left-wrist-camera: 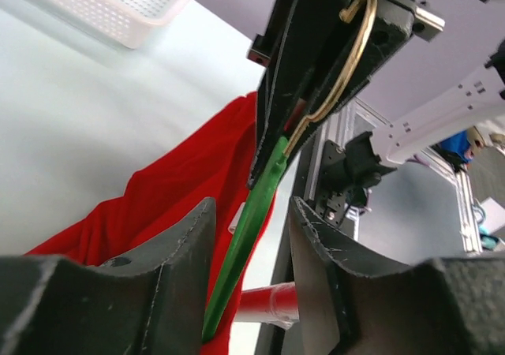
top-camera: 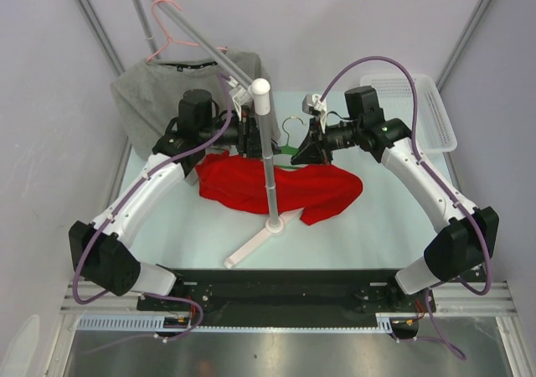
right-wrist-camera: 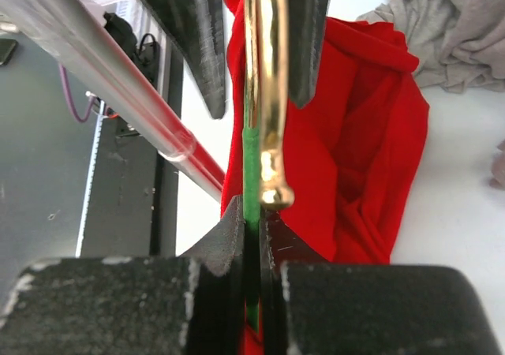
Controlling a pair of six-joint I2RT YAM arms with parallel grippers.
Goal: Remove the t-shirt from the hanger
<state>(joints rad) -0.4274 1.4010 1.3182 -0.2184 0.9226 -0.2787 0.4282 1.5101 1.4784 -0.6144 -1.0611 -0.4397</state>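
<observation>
Right fingers (right-wrist-camera: 225, 248) were pressed together on the green hanger (right-wrist-camera: 251, 166), pinching it just below the gold hook (right-wrist-camera: 268, 95). That reads as the anchor hold: hanger kept up and on edge so the cloth could be drawn off it. Left fingers (left-wrist-camera: 185, 244) were spread, one on either side of the hanger's arm, clamped on nothing. Couldn't tell if either one touched the plastic. Straddling it like that looked like lining up a grab on the cloth or the arm, opposite the right's hold

Red t-shirt (top-camera: 285, 188) hung from the raised hanger, under and between the two arms, just beside the stand (top-camera: 268, 155). In the wrist views the hanger ran down into the red fabric, so I'd call the shirt not off yet. Folds hid how much of the hanger was inside it

Risks: the stand's pole sat right between the arms, so any sideways pull had to clear it. The cloth was slack and would likely drag rather than slide, so the right's pinch had to hold against the tug

Grey shirt (top-camera: 151, 92) at the back left and white basket (top-camera: 427, 109) at the back right were well apart from this, not involved
</observation>
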